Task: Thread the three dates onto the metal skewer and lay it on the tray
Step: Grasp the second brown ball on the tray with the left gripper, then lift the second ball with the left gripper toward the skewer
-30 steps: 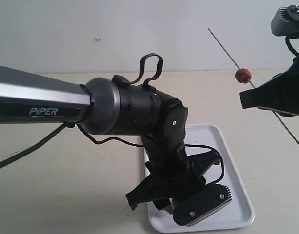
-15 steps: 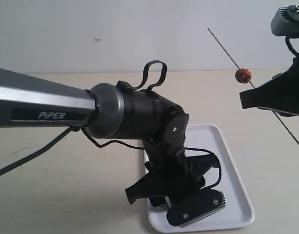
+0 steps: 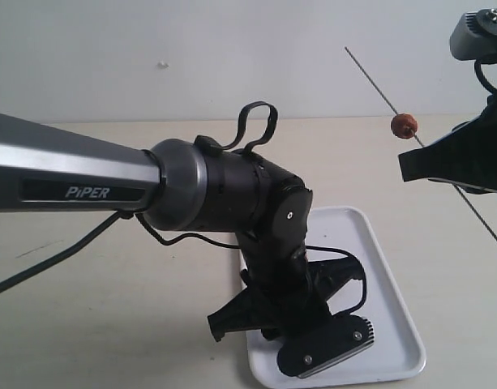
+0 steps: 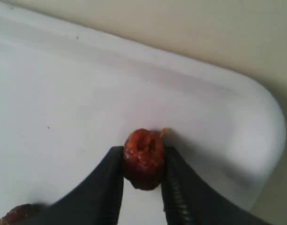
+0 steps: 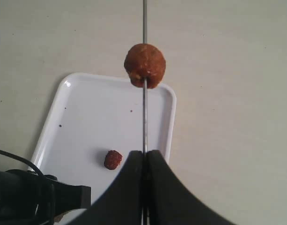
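Off to the right in the exterior view, metal skewer [image 3: 370, 78] slants, upper tip toward the left, lower tip toward the right. Right gripper [image 3: 451, 166] clamps mid-rod, with threaded date [image 3: 404, 124] above it.
Left wrist view: left gripper [image 4: 143, 164] pinches second date [image 4: 144, 150] over tray [image 4: 218, 108].
Right wrist view: jaws pressed onto the rod; loose date [image 5: 113, 159] lies on the tray.
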Available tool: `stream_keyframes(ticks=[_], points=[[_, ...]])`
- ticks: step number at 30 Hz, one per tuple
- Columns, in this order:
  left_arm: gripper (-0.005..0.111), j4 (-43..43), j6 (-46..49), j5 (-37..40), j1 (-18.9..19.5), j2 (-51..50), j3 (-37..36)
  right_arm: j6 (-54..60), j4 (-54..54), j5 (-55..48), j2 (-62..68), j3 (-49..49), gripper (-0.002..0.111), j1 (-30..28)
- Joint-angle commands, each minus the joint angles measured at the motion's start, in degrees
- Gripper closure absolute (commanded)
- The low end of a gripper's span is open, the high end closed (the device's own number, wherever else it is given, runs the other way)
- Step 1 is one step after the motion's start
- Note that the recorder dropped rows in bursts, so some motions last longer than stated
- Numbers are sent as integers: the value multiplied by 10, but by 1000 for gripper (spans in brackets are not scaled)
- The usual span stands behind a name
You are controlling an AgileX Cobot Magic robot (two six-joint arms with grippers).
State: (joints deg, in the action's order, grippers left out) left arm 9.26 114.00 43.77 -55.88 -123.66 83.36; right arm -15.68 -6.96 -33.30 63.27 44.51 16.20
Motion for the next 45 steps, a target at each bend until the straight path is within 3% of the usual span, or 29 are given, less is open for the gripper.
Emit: stream_keyframes(ticks=[1, 6, 10, 29, 39, 45], points=[[69, 35, 3, 4, -1, 0, -2, 5, -5, 9, 1, 4, 108, -2], [75, 36, 3, 4, -1, 0, -2, 5, -5, 9, 1, 4, 108, -2], [92, 52, -1, 4, -1, 0, -2, 5, -5, 9, 1, 4, 108, -2], [92, 92, -87, -13, 1, 44, -1, 6, -8, 4, 1, 4, 108, -2], [92, 213, -161, -12, 56, 93, -1, 6, -8, -14, 1, 4, 108, -2], [92, 318, -280, -24, 83, 110, -1, 5, -7, -26, 1, 4, 108, -2]])
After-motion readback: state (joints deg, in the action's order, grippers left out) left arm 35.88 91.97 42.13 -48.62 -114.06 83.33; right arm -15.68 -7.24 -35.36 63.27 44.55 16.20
